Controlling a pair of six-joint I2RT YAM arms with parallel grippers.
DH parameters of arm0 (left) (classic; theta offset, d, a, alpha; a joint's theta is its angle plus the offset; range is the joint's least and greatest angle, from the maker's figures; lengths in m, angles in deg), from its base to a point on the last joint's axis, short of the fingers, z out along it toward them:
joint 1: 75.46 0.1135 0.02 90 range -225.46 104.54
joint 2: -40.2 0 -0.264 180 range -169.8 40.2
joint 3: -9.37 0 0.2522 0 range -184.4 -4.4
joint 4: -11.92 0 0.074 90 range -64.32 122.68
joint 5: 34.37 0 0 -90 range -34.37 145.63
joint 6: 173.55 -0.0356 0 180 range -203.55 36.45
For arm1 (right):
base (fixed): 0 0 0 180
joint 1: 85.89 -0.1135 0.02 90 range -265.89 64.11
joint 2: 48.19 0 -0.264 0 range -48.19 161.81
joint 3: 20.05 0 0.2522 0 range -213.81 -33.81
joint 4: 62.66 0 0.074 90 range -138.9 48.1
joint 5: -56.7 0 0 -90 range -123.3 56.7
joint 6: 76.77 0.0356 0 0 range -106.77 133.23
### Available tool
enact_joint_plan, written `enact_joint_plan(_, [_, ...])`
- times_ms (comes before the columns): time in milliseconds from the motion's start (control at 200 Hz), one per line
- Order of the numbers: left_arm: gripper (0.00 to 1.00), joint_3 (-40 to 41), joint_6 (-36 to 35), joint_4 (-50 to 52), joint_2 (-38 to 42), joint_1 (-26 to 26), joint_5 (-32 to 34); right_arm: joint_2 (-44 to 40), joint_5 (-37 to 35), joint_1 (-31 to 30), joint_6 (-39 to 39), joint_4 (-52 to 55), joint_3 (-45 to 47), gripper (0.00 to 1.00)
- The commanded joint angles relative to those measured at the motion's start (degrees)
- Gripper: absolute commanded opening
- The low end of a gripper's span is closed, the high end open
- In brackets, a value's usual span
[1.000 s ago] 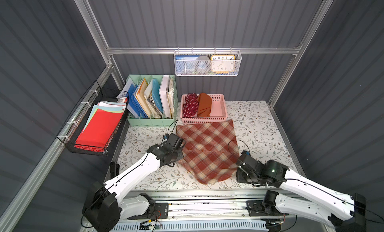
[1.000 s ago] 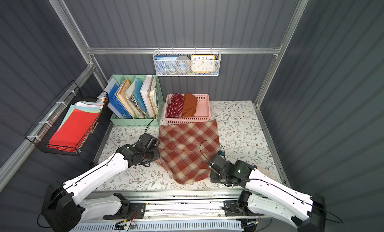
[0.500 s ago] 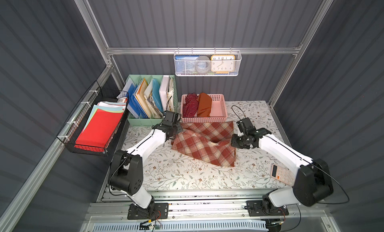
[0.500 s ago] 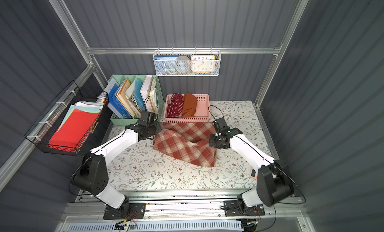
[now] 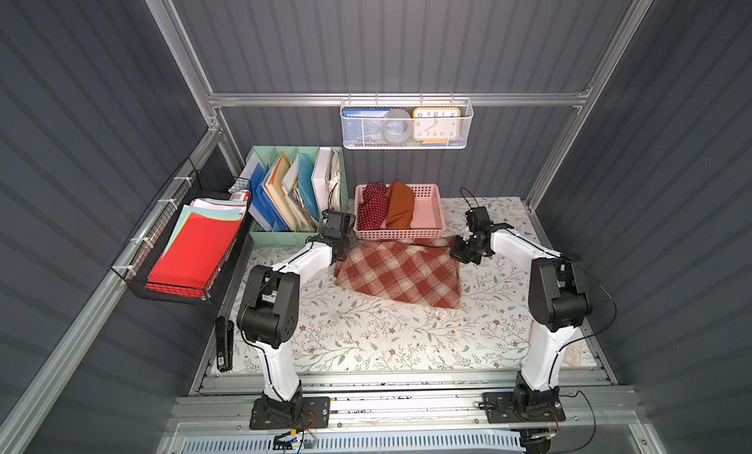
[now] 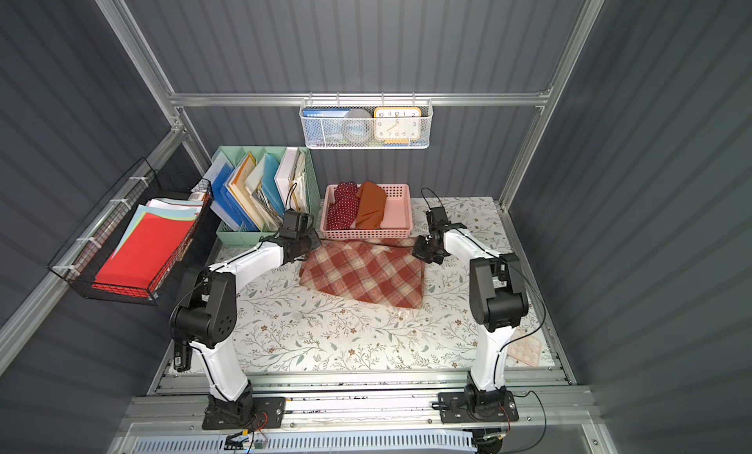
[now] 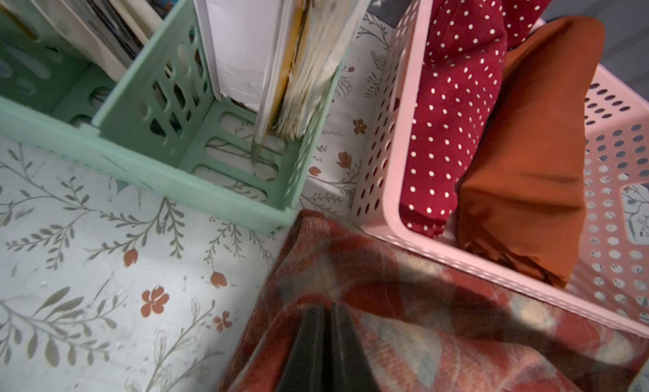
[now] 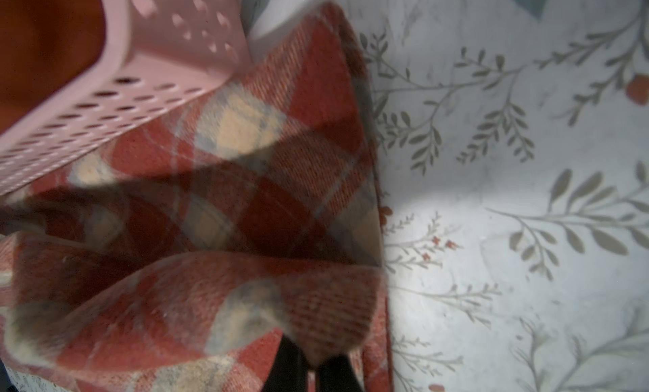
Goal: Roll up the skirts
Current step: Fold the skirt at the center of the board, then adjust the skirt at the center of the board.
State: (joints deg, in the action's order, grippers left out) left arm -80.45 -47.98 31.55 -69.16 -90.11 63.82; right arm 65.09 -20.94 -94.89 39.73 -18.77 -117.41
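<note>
The plaid skirt (image 5: 401, 275) (image 6: 366, 275) lies folded over on itself on the floral table, just in front of the pink basket (image 5: 432, 216). At its far left corner my left gripper (image 5: 344, 248) (image 7: 329, 307) is shut on the plaid skirt (image 7: 421, 320), whose cloth bunches round the fingertips. My right gripper (image 5: 462, 252) (image 8: 314, 358) is shut on the plaid skirt (image 8: 246, 197) at the far right corner. The polka-dot skirt (image 5: 372, 207) (image 7: 453, 102) and the rust-orange skirt (image 5: 401, 205) (image 7: 526, 154) lie rolled side by side in the basket.
A green file organiser (image 5: 285, 236) stands left of the basket, close to my left gripper. A black wire tray of red paper (image 5: 191, 244) hangs on the left wall. A white mesh basket with a clock (image 5: 407, 124) hangs at the back. A black stapler (image 5: 224, 342) lies front left.
Both grippers have carried the plaid skirt's near edge from the front of the table back to the basket, folding the skirt in half. The fold now lies flatter.
</note>
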Motion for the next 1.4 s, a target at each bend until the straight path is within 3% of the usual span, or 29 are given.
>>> enact_joint_plan(0, [0.0,-1.7,-0.9,-4.1,-2.1,0.8,1.3,1.8,1.0,1.3,0.7,-1.1,-2.8,0.0])
enact_joint_plan(160, [0.0,-4.1,-0.6,-5.5,-6.1,1.2,0.6,5.6,0.7,1.6,0.5,-0.2,-6.4,0.05])
enact_joint_plan(200, [0.0,-4.1,-0.7,-6.5,-6.6,1.3,0.5,6.0,0.8,1.6,0.4,-0.5,-6.7,0.14])
enact_joint_plan(235, [0.0,-4.3,-1.0,-6.6,-7.3,1.3,0.5,6.3,0.7,1.7,0.5,-0.8,-6.7,0.29])
enact_joint_plan(255, [0.09,-4.3,-1.0,-6.5,-7.6,1.4,0.4,6.4,0.3,1.7,0.5,-0.8,-6.7,0.37])
enact_joint_plan(285, [0.26,-6.2,-1.0,-6.4,-7.9,1.4,0.1,6.4,0.3,1.7,0.4,-0.5,-6.7,0.44])
enact_joint_plan(305, [0.33,-6.5,-1.1,-6.4,-8.0,1.5,-0.5,6.1,0.3,1.7,0.1,0.0,-6.6,0.47])
enact_joint_plan(370, [0.43,-5.5,-1.7,-8.3,-6.9,1.5,-2.0,3.3,-1.3,1.7,0.4,-1.1,-4.0,0.49])
enact_joint_plan(450, [0.64,-2.0,-1.7,-10.1,-3.7,1.5,-2.1,-2.1,-2.5,1.7,0.9,-3.2,0.6,0.51])
enact_joint_plan(575, [0.75,1.8,-1.2,-10.9,2.9,1.5,-3.0,-10.1,-5.0,-0.7,0.8,-2.6,6.2,0.51])
enact_joint_plan(775, [0.75,9.8,0.0,-9.8,13.9,1.4,-7.5,-16.6,-11.2,-16.4,-0.7,-3.4,12.4,0.47])
enact_joint_plan(845, [0.7,12.9,0.6,-8.7,16.6,1.4,-9.5,-13.8,-10.3,-22.0,-0.5,-3.8,10.2,0.35])
enact_joint_plan(926, [0.51,17.8,1.8,-8.9,20.5,1.5,-10.8,-7.8,-9.3,-26.9,-1.0,-5.8,5.0,0.1])
enact_joint_plan(966, [0.37,20.9,2.3,-9.6,23.0,1.5,-10.5,-4.0,-9.0,-28.6,-1.1,-5.9,1.6,0.0])
enact_joint_plan(1061, [0.15,27.1,3.8,-9.3,28.9,1.5,-7.7,6.0,-7.5,-30.7,-0.3,-5.8,-6.6,0.0])
enact_joint_plan(1211, [0.13,35.2,6.9,-9.6,37.5,1.5,-7.0,18.1,-4.1,-31.1,2.6,-3.2,-13.4,0.0])
enact_joint_plan(1291, [0.14,38.4,8.2,-9.2,41.3,1.5,-7.5,17.6,-0.9,-31.5,3.4,-2.1,-9.6,0.0])
enact_joint_plan(1396, [0.15,41.4,9.0,-8.2,45.3,1.4,-7.2,7.6,1.2,-33.1,4.8,-9.8,7.3,0.0])
